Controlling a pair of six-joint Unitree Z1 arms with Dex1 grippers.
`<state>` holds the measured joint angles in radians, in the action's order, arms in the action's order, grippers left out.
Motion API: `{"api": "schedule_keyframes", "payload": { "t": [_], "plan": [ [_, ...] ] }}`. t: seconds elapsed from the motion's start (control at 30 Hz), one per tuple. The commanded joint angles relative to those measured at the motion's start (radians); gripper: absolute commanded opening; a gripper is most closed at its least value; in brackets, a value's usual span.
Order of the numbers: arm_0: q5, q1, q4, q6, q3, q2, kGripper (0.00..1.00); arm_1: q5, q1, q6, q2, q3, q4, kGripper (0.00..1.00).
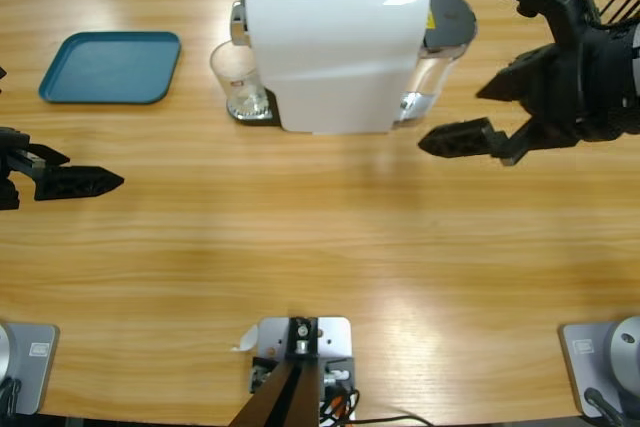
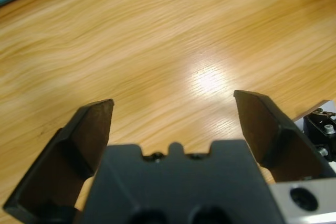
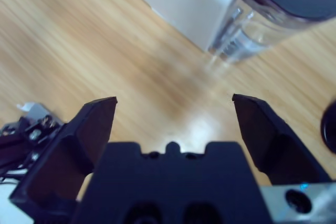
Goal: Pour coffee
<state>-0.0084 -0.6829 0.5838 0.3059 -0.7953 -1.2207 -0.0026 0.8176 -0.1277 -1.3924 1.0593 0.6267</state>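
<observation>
left gripper (image 1: 100,183): jaws spread, empty, low over bare tabletop (image 1: 320,267) | right gripper (image 1: 470,117): jaws spread, empty, beside white machine (image 1: 325,47) | glass (image 1: 240,82) under spout, far side of machine from my right; left has the clearer path | coffee: cannot tell

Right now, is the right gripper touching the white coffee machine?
Apart. In the high view bare table shows between the right gripper and the white coffee machine; its jaws stand open.
</observation>
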Motion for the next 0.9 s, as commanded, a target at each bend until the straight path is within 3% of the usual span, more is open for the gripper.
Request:
{"api": "schedule_keyframes", "payload": {
  "t": [0.03, 0.13, 0.27, 0.9],
  "plan": [
    [-0.066, -0.009, -0.013, -0.101, 0.023, 0.021, 1.000, -0.024, 0.011, 0.028, 0.089, -0.111, -0.095, 1.000],
    [-0.067, -0.009, -0.016, -0.226, 0.050, 0.064, 1.000, -0.024, 0.011, 0.028, 0.147, -0.215, -0.161, 1.000],
    [-0.073, -0.009, -0.023, -0.247, 0.075, 0.099, 1.000, -0.023, 0.011, 0.028, 0.226, -0.313, -0.279, 1.000],
    [-0.069, -0.025, -0.065, -0.247, 0.101, 0.059, 0.996, -0.051, 0.011, 0.035, 0.264, -0.375, -0.325, 1.000]
  ]
}}
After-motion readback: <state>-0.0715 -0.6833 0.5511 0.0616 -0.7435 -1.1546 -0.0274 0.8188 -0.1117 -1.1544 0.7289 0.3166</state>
